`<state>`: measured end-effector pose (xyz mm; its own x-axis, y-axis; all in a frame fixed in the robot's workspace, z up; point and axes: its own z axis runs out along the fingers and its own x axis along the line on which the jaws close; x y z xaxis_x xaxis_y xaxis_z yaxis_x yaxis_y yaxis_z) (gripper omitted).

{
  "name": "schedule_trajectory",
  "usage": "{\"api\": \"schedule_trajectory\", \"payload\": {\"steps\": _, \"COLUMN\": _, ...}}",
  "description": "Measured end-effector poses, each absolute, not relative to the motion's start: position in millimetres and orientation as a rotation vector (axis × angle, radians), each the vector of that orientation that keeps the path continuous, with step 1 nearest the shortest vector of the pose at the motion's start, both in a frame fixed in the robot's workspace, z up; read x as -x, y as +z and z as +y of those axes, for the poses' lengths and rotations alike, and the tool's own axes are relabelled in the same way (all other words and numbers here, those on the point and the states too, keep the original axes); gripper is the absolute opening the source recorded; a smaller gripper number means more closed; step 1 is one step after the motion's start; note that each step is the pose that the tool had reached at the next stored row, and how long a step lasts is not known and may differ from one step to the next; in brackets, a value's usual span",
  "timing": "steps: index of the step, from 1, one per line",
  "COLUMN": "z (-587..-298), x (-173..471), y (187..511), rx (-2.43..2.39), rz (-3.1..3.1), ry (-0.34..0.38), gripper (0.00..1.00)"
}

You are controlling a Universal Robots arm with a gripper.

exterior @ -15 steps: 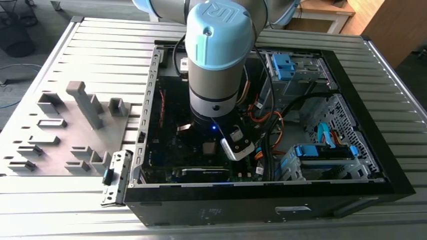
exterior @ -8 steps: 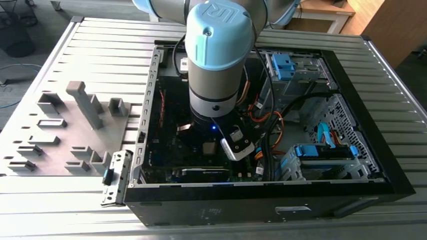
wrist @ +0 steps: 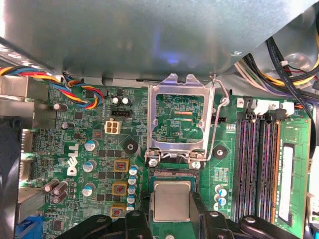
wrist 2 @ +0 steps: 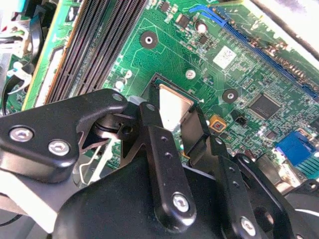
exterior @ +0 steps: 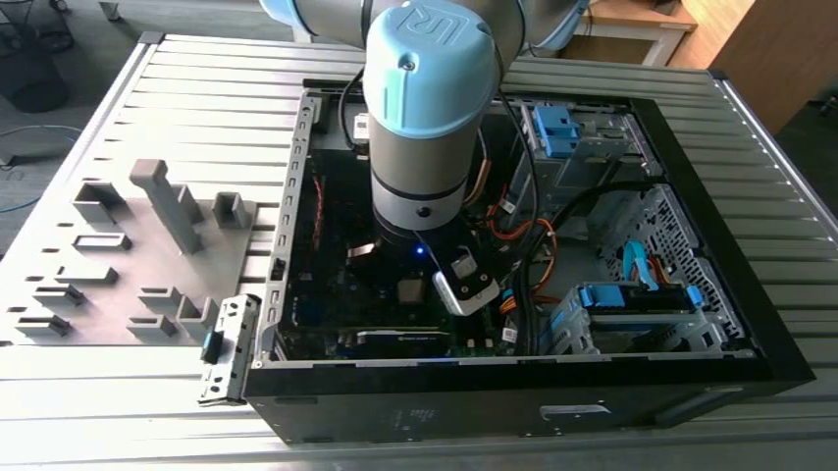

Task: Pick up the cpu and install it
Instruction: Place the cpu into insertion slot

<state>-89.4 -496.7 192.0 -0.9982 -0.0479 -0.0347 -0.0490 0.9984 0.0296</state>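
Pinching shiny silver-grey square cpu (wrist: pixel 172 200) between black gripper (wrist 2: pixel 171 118) fingers (wrist 2: pixel 152 134). Poised at socket (wrist: pixel 172 174) of green motherboard (wrist: pixel 89 164), just beside raised silver metal frame (wrist: pixel 179 119).

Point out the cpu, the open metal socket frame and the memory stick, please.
cpu (wrist: pixel 172 200): first wrist view, middle of its silver top.
metal socket frame (wrist: pixel 174 84): first wrist view, the bar opposite its hinge.
memory stick (wrist: pixel 286 179): first wrist view, middle of its length.
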Motion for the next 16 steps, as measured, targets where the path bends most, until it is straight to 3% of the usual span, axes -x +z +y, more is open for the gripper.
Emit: {"api": "schedule_trajectory", "payload": {"steps": 16, "z": -497.7, "x": 89.6, "y": 192.0, "rx": -0.019, "rz": 3.106, "ry": 0.059, "gripper": 0.42}}
